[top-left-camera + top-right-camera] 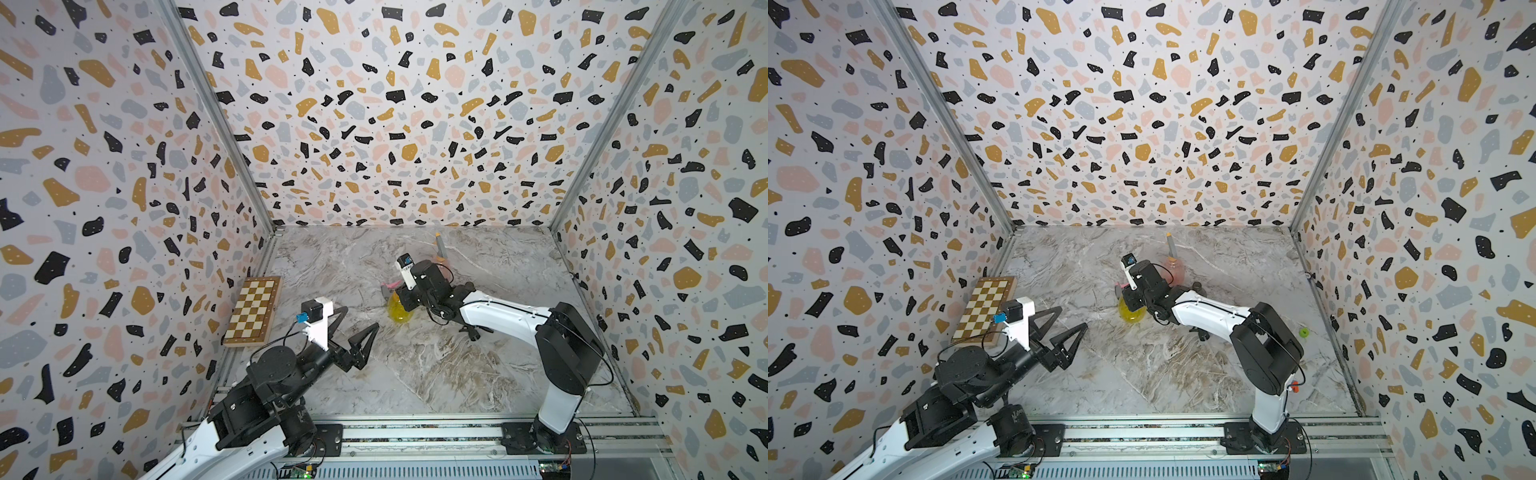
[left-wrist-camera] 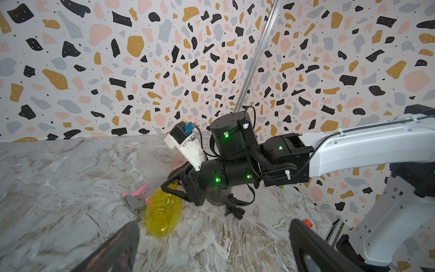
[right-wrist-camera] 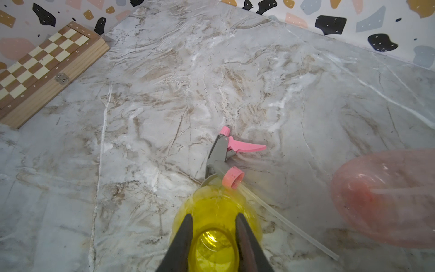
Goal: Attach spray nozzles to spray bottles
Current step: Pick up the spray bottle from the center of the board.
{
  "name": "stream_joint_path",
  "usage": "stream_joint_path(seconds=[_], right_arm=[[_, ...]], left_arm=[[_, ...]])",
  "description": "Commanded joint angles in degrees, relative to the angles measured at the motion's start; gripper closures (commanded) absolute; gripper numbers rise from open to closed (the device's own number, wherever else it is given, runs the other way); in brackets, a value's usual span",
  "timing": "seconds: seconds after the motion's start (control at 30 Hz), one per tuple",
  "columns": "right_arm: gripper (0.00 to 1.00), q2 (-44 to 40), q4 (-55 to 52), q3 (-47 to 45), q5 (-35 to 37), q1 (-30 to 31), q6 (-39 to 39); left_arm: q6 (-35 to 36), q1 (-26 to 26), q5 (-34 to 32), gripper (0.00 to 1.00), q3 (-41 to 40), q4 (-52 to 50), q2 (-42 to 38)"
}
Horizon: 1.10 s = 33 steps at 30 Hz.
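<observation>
Only right wrist view shows right jaws flanking yellow bottle neck, grip uncertain; left jaws apart.

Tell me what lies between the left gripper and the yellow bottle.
Nothing: only bare marble tabletop separates the left gripper from the yellow bottle, as a top view shows.

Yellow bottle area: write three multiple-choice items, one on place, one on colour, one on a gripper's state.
1. The pink-trigger nozzle lies: A) in the left gripper B) beside the yellow bottle C) screwed onto it.
2. The right gripper straddles a bottle coloured: A) grey B) pink C) yellow.
3. The left gripper is: A) open, empty B) shut on a nozzle C) shut, empty.
B: it lies loose by the bottle. C: yellow shows between its fingers. A: its fingers stand spread.
</observation>
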Motion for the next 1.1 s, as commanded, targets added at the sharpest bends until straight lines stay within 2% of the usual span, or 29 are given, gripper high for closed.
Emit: stream_joint_path(seconds=[0.0,0.17,0.27,0.47,0.63,0.77,0.9,1.07], right_arm=[[0.79,-1.32,-1.45,1.43,-0.74,-0.09,-0.27],[0.90,-5.27,-2.71,0.77,-1.76,0.00,-0.79],[1.00,-9.67,-4.63,-0.38,-2.45,0.00,-0.82],[1.00,-22.86,-13.19,-4.17,-6.96,0.27,-0.16],[1.00,-35.00,-22.42,-6.96,-10.42,1.05,-1.11],[1.00,-42.50,-28.60,-7.37,-18.32,1.60,-2.09],[1.00,-46.68,-32.44,-6.41,-27.10,3.30,-3.78],[1.00,-49.20,-33.04,-3.58,-36.44,4.83,-3.52]], left_arm=[[-0.27,0.31,-0.07,0.01,-0.74,1.68,0.24],[-0.01,0.28,0.29,0.01,-0.75,1.97,0.57],[0.89,0.28,1.30,0.01,-0.33,2.22,1.29],[2.39,0.33,7.29,0.01,1.92,1.77,4.34],[5.70,0.31,20.67,0.01,5.56,-0.26,7.94],[8.42,0.39,31.95,0.01,7.52,-1.55,10.57],[10.64,0.39,44.74,0.01,8.71,-1.59,13.82],[10.45,0.45,52.92,0.01,9.39,-0.77,16.48]])
